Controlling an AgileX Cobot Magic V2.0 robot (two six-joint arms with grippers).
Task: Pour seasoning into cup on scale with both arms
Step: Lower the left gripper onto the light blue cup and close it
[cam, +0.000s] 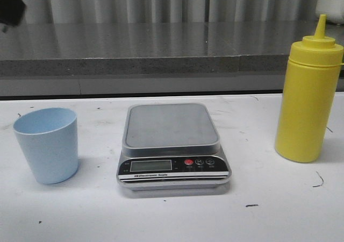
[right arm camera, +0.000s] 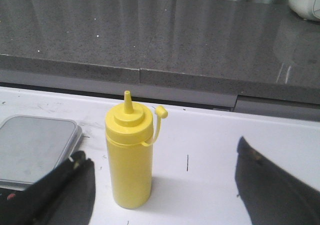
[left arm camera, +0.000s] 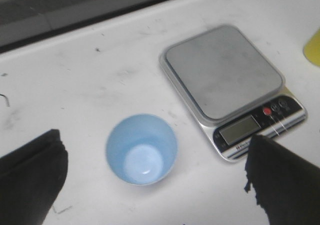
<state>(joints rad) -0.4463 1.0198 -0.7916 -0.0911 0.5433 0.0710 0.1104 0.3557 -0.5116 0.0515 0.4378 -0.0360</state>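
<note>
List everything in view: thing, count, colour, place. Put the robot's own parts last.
cup: 1, pale blue, upright and empty on the white table, left of the scale, not on it.
scale: 1, silver-grey with black front strip and red button, table centre, platform bare.
seasoning bottle: 1, yellow, upright on the table, right of the scale, its small tethered nozzle cap hanging off.
table: 1, white, scuffed with dark marks.
counter: 1, grey speckled, behind the table.
left gripper: 1, black, open, above the cup.
right gripper: 1, black, open, facing the bottle, not touching it.
</note>
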